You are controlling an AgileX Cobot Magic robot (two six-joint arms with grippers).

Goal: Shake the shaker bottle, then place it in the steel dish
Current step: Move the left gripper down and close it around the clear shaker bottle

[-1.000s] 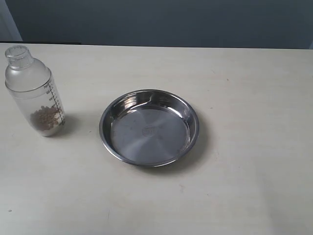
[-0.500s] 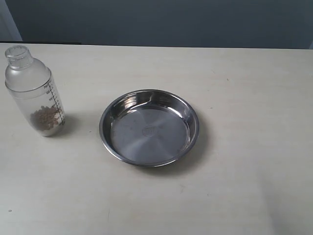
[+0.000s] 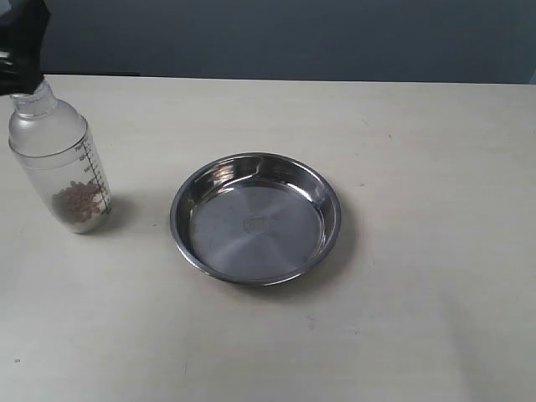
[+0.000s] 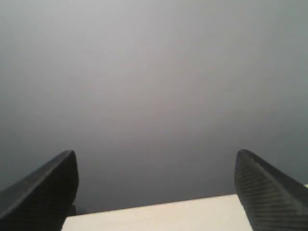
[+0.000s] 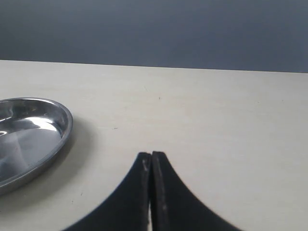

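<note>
The shaker bottle, frosted clear plastic with brown granules at its bottom, stands upright at the far left of the table. The steel dish lies empty in the middle; part of its rim also shows in the right wrist view. My left gripper comes in at the top left corner, just above the bottle's cap, which it partly hides. In its own view the left gripper is open wide, with nothing between the fingers and the bottle out of sight. My right gripper is shut and empty, well above the table, to the right of the dish.
The pale table carries only the bottle and the dish. A dark grey wall runs behind its far edge.
The left gripper has come into the exterior view at the top left, above the bottle's cap. Bottle and dish have not moved.
</note>
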